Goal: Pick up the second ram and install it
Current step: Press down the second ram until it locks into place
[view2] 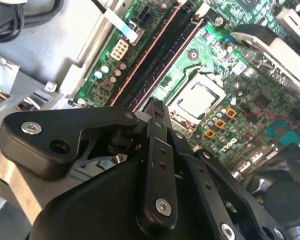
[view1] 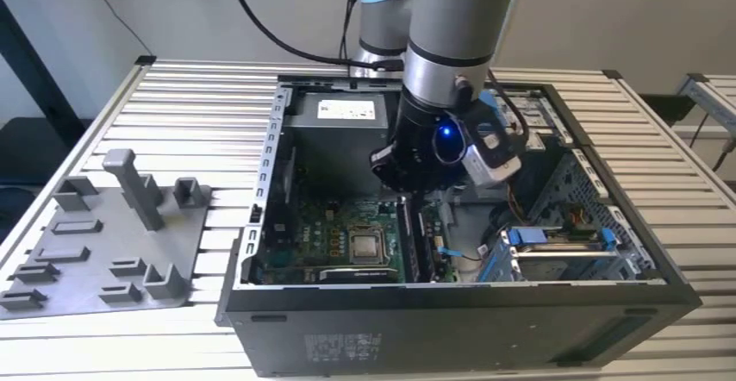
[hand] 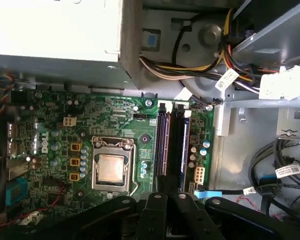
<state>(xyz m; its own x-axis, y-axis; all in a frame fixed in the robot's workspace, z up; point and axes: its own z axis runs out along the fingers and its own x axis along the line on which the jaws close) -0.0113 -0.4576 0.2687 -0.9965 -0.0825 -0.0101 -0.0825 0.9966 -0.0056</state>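
Jaws, whose state I cannot tell, hover above motherboard (hand: 90, 130) memory slots (hand: 172, 145).

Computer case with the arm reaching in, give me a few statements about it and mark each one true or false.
1. The gripper is inside the open computer case, above the motherboard. True.
2. The grey fixture tray lies on the exterior view's right of the case. False: it lies on the exterior view's left.
3. A cooler covers the processor. False: its bare metal lid shows in the socket.
4. The memory slots run alongside the processor socket, and the gripper is over them. True.
5. The case lies on a slatted table. True.
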